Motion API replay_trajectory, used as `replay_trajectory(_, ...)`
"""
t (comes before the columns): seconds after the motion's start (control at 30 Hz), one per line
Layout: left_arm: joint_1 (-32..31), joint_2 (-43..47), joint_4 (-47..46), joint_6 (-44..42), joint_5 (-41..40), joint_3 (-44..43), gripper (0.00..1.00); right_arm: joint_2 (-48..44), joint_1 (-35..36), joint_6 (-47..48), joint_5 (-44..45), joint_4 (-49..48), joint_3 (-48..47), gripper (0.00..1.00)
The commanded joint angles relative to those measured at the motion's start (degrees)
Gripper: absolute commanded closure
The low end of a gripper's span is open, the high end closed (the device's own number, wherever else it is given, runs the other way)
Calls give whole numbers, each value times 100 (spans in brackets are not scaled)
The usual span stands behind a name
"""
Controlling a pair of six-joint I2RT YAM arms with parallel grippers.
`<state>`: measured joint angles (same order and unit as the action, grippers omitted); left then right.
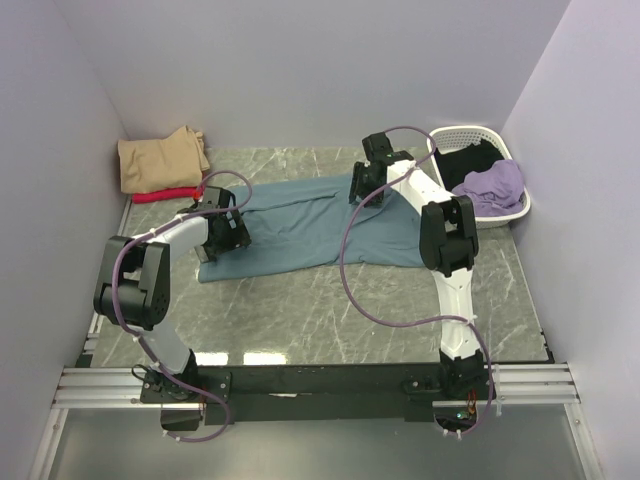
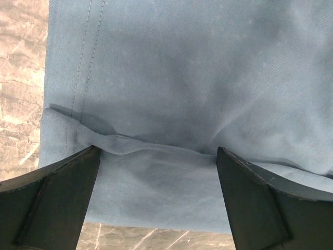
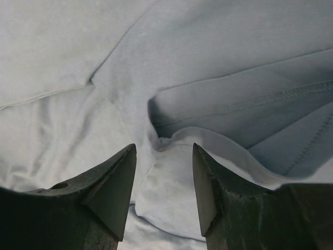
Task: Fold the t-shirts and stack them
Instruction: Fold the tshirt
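- Top external view: teal-blue t-shirt [image 1: 310,222] lies across the middle of the marble table [image 1: 300,320]. Its long axis runs left to right, and the cloth looks partly doubled over.
- Left gripper [image 1: 228,228] is down on the shirt's left end. Right gripper [image 1: 360,185] is on the shirt's upper edge, a little right of frame centre.
- Tan t-shirt [image 1: 160,160] sits folded in the upper left corner of the table. It lies on a red t-shirt [image 1: 165,196], whose edge pokes out along its lower side.
- White basket [image 1: 500,218] is in the upper right corner. It holds a lilac t-shirt [image 1: 495,185] and a black t-shirt [image 1: 468,160], both crumpled.
- Left wrist view: left gripper [image 2: 158,153] has its jaws spread as wide as they go, tips down at the teal cloth. A low ridge of fabric runs from one tip to the other. Nothing is pinched.
- A double-stitched hem runs down the upper left of the same frame. Bare table shows along the left edge and at the bottom.
- Right wrist view: right gripper [image 3: 164,151] has its jaws roughly half apart, with a clear gap between the tips. No cloth is clamped.
- A folded shirt edge curls just above that gap at frame centre. It opens into a shadowed pocket with a stitched hem running toward the right side.
- Can't tell whether the right tips actually touch the fabric.
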<state>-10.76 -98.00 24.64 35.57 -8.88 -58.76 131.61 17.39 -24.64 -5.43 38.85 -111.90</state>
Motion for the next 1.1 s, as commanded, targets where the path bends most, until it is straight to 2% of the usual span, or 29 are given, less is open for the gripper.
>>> replay_trajectory(0.0, -31, -62, -48, -68, 27, -162, 1, 163, 45, 56, 236, 149, -394, 46)
replay_trajectory(0.13, -22, -88, -39, -68, 18, -179, 0, 233, 63, 74, 165, 158, -491, 52)
replay_trajectory(0.2, -22, -114, -30, -77, 18, -179, 0, 233, 63, 56, 148, 97, -474, 60)
replay_trajectory(0.4, -31, -141, -12, -86, 18, -179, 1, 365, 81, 47, 104, 185, -632, 64)
replay_trajectory(0.43, -22, -158, -12, -77, 10, -179, 0, 357, 72, 56, 104, 167, -632, 69)
replay_trajectory(0.5, -31, -167, -12, -77, 18, -197, 1, 365, 72, 47, 60, 149, -649, 75)
replay_trajectory(0.63, -31, -176, -12, -94, 27, -206, 0, 400, 89, 65, -45, 149, -693, 97)
replay_trajectory(0.83, -31, -167, -21, -86, 1, -153, 0, 234, 89, 100, -361, -71, -640, 100)
replay_trajectory(1.07, -31, -202, -39, -86, 45, -179, 0, 444, 107, 153, -459, 237, -1413, 100)
